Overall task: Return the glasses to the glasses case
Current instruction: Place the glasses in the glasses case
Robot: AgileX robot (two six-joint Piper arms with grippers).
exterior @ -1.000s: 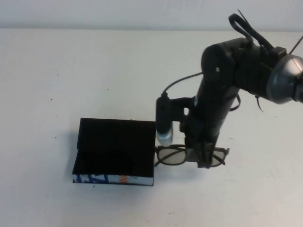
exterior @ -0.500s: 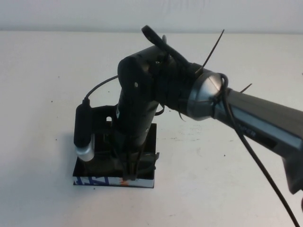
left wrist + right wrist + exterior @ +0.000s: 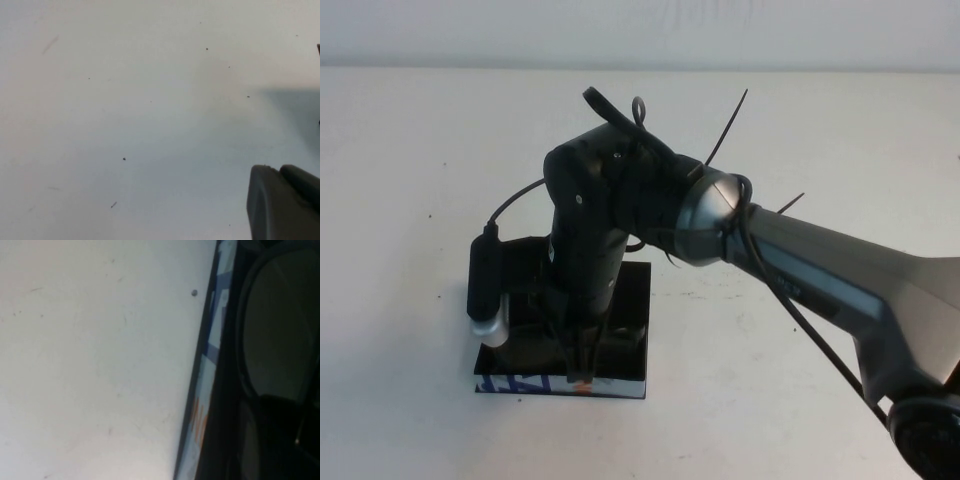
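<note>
Since a second ago: my right arm swung from beside the case to over it, carrying the glasses along; in the last half second it edged a little further toward my left side.
Right gripper [image 3: 582, 378]: low over the front edge of the glasses case [image 3: 625, 300], pointing down at the orange mark.
Right jaws: I cannot tell whether they are clamped or apart; my own wrist body covers them in the high view, and the right wrist view shows only a dark blur there.
Glasses [image 3: 280, 330]: one dark-rimmed lens shows in the right wrist view, lying over the case's black inside, just behind the patterned front side. The other lens and the temples are cut off or hidden.
Glasses in the high view: hidden under my arm.
Case front [image 3: 212, 355]: blue-white pattern with the orange mark, seen at a steep slant.
Case lid: mostly behind my wrist; I cannot tell how it stands.
Left gripper [image 3: 285, 202]: only a dark corner of it shows in the left wrist view, over the bare white table [image 3: 125, 100]; jaws not readable. It is out of the high view.
</note>
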